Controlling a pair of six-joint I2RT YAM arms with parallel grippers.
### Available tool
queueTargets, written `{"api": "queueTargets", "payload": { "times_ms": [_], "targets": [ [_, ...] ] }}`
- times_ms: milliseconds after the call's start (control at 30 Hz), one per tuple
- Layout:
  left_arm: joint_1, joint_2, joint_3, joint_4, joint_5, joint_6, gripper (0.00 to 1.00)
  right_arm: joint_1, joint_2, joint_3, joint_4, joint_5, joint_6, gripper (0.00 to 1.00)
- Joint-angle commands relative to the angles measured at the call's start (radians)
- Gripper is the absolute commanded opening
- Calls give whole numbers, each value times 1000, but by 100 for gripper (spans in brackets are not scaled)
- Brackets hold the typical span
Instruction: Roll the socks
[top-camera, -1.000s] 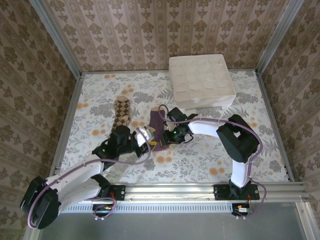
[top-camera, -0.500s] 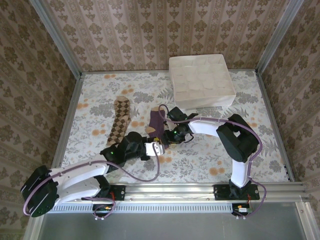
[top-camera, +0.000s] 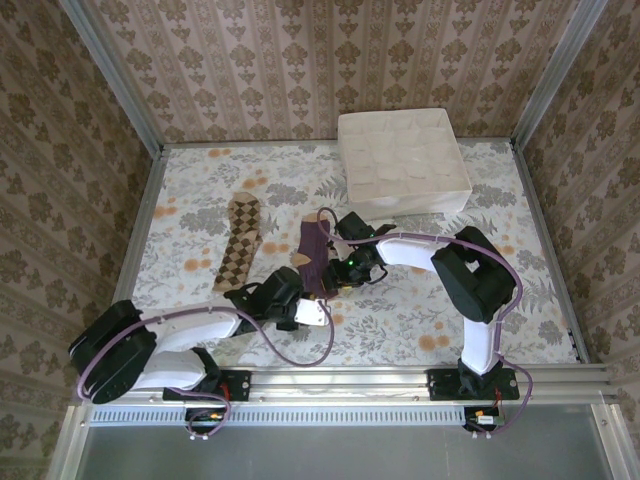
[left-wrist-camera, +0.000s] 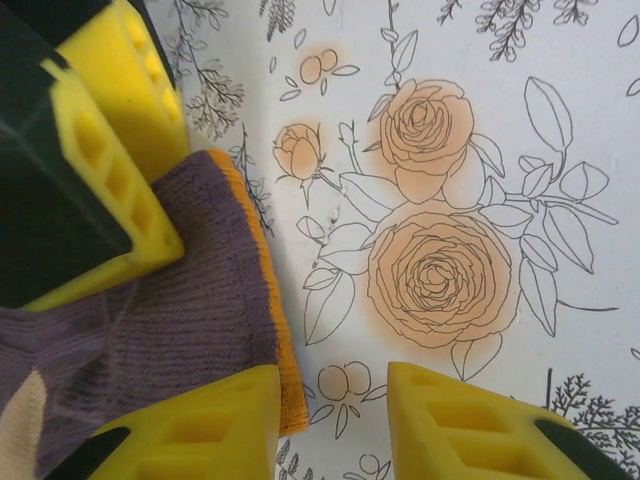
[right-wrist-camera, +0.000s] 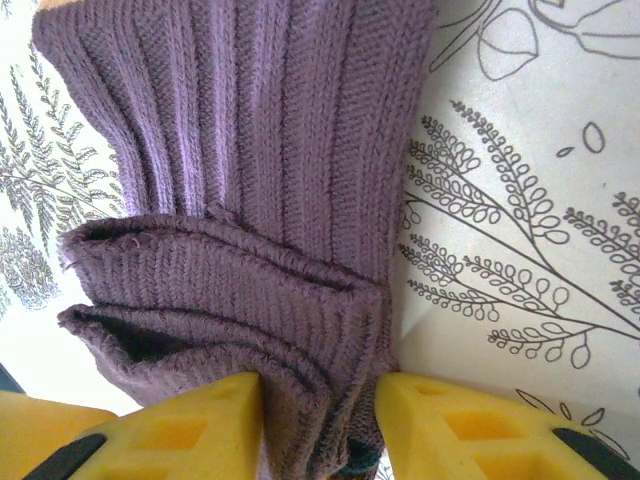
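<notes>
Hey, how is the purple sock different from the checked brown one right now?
The purple sock is dark with an orange cuff; the argyle sock is patterned in brown-tan diamonds. The purple sock is folded over at one end, and the right gripper pinches that fold; the argyle sock lies flat at full length. The argyle sock lies apart, to the purple sock's left, with no gripper on it. Both rest on the flowered table.

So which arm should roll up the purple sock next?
Probably the left one. The right hand pinches a folded bit of the purple sock. The left hand sits open at the orange cuff, gripping nothing.
</notes>
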Motion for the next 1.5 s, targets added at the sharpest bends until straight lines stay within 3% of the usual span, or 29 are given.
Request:
{"api": "queueTargets", "payload": {
  "times_ms": [0, 233, 567, 633, 800, 867, 1067, 1267, 1467],
  "targets": [
    [20, 26, 39, 27, -4, 33, 33, -11, 66, -16, -81, 77, -20, 39],
    [31, 64, 31, 88, -35, 59, 38, -17, 59, -23, -84, 68, -27, 39],
    [29, 191, 96, -9, -58, 109, 36, -32, 43, -34, -83, 52, -31, 39],
    [29, 216, 106, -18, -77, 96, 29, -34, 34, -41, -80, 50, -31, 39],
    [28, 244, 157, -124, -51, 68, 0, -39, -21, -100, -27, 14, -37, 43],
    [28, 240, 170, -150, -45, 53, 0, -43, -49, -133, -1, -1, -32, 44],
    [9, 196, 211, -218, 12, 14, 0, -69, -192, -280, 142, -20, 1, 49],
    [-8, 167, 288, -248, 134, -125, 0, -80, -437, -461, 340, 7, -13, 51],
    [-4, 165, 247, -119, 269, -301, 0, -77, -654, -612, 536, -25, -60, 50]
  ]
}}
